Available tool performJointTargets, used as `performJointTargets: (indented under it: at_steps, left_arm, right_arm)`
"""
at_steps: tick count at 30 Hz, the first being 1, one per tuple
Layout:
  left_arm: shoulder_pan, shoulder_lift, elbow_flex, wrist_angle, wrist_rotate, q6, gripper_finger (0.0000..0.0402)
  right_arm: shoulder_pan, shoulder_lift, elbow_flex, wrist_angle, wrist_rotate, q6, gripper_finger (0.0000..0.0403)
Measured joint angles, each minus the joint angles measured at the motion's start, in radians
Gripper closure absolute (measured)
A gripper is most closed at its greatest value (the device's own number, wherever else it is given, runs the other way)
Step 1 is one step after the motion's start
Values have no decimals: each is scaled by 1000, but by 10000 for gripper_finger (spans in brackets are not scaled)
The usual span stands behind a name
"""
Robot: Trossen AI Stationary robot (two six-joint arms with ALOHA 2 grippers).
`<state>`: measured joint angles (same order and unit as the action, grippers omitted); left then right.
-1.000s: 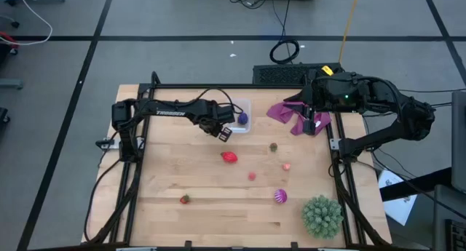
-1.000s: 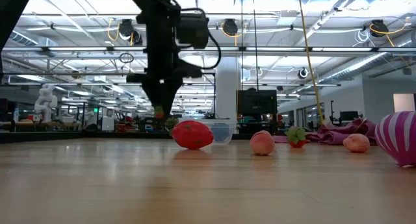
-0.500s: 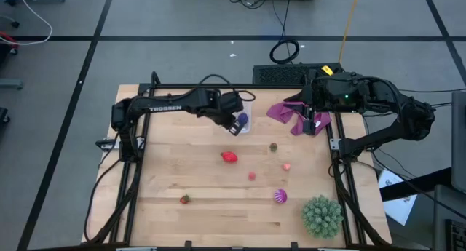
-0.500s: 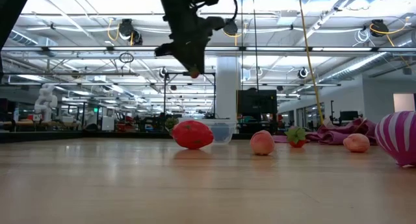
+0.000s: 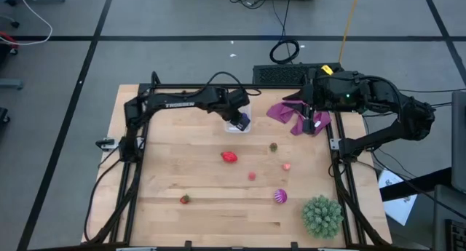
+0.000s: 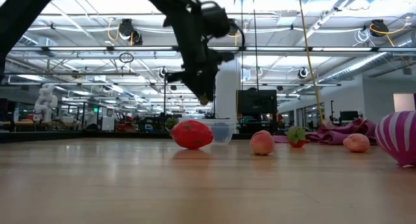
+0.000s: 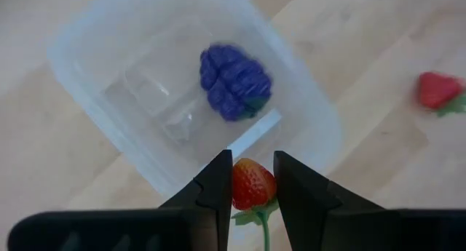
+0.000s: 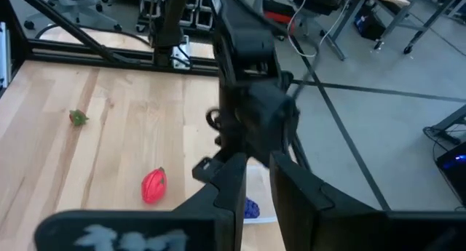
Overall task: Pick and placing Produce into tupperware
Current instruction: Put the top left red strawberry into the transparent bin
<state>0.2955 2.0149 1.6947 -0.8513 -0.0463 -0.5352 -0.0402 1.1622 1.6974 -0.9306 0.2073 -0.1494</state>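
A clear tupperware (image 7: pixel 95 40) stands at the table's far middle, with a blue-purple produce piece (image 7: pixel 234 81) inside it. Straight above its rim, my left gripper (image 7: pixel 252 161) is shut on a small red strawberry (image 7: pixel 253 184). The high view shows the gripper (image 5: pixel 237 121) covering most of the tupperware (image 5: pixel 245 105). In the low view it (image 6: pixel 205 98) hangs well above the tupperware (image 6: pixel 222 130). My right gripper (image 5: pixel 312 124) waits slightly open, raised over the purple cloth (image 5: pixel 285 111) at the far right. My left gripper pinches the strawberry's two sides (image 7: pixel 239 185) between its fingers, near their free ends. The fingers come from above, pointing steeply down. The strawberry is lifted clear, its red tip pointing down at the tupperware and its green leaves (image 7: pixel 256 212) back between the fingers.
Loose produce lies on the wood. I see a red piece (image 5: pixel 229 157), a brownish one (image 5: pixel 274 146), two pink ones (image 5: pixel 287 165) (image 5: pixel 252 176), a striped magenta ball (image 5: pixel 280 196) and a small strawberry (image 5: pixel 185 199). A green spiky ball (image 5: pixel 322 214) sits at the near right corner.
My left gripper has carried the strawberry up and toward the table's right and far side, from just left of the tupperware to above it. It rose high, then came down a little, and has stayed shut on the strawberry.
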Motion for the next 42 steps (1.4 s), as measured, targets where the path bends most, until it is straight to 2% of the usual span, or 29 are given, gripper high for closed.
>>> performJointTargets:
  at_steps: [6, 12, 42]
  left_arm:
    - [27, 62, 0, 27, 54, 1, 309]
    - [30, 92, 0, 21, 58, 1, 309]
    - [31, 127, 0, 31, 11, -2, 309]
  right_arm:
    - [0, 0, 0, -1, 0, -20, 346]
    - [0, 0, 0, 1, 0, -31, 346]
    - [0, 0, 0, -3, 0, -8, 346]
